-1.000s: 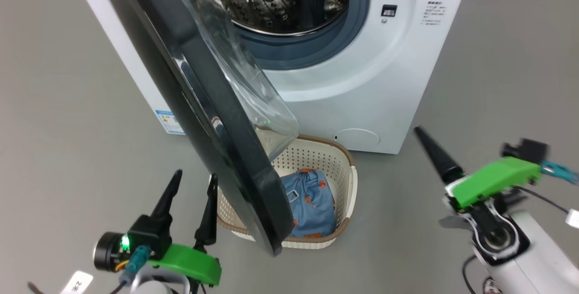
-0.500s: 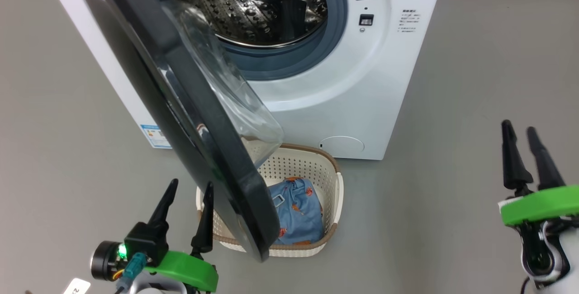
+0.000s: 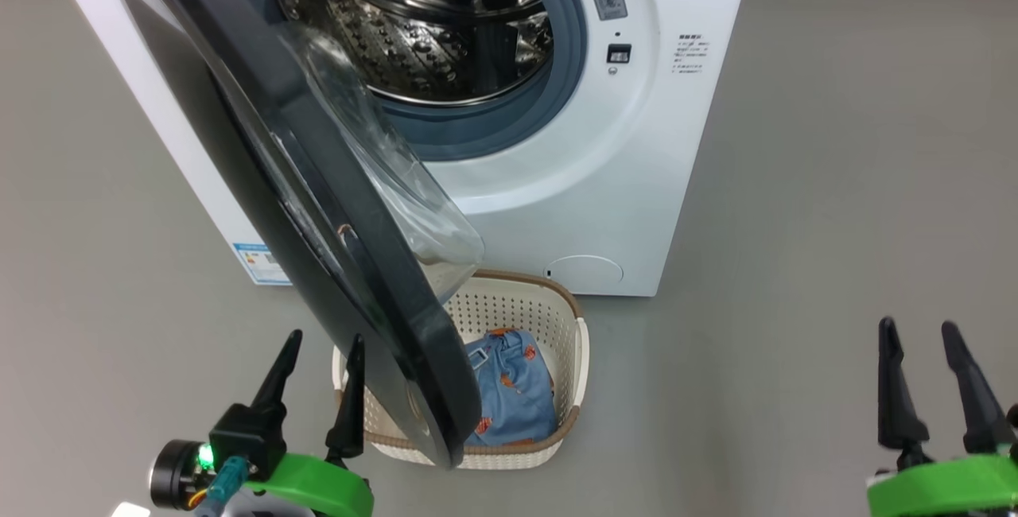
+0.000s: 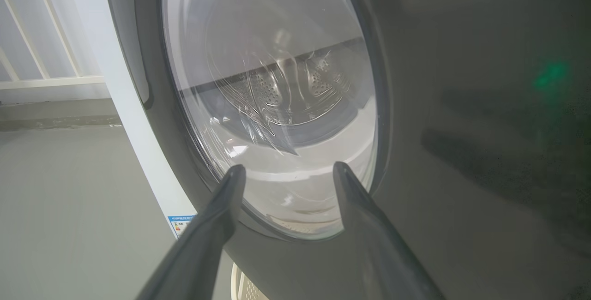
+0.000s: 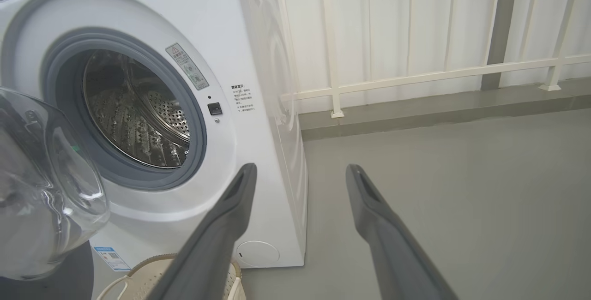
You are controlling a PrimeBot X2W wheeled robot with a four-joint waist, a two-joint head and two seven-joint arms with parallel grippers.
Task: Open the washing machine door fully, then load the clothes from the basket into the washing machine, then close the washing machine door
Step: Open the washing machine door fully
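Over grey floor (image 3: 795, 183), half-open washing machine door (image 3: 318, 207) just at one o'clock of the wide-spread, empty left gripper (image 3: 327, 336), edge running eleven to five above basket (image 3: 578, 342) and clothes (image 3: 509, 390); right gripper (image 3: 916, 324), equally agape, well apart at three o'clock

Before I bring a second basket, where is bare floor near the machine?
Bare floor spreads right of the washing machine, up to the right claw, and left of the open door. Crowded: the basket of clothes sits partly under that door, beside the left claw.
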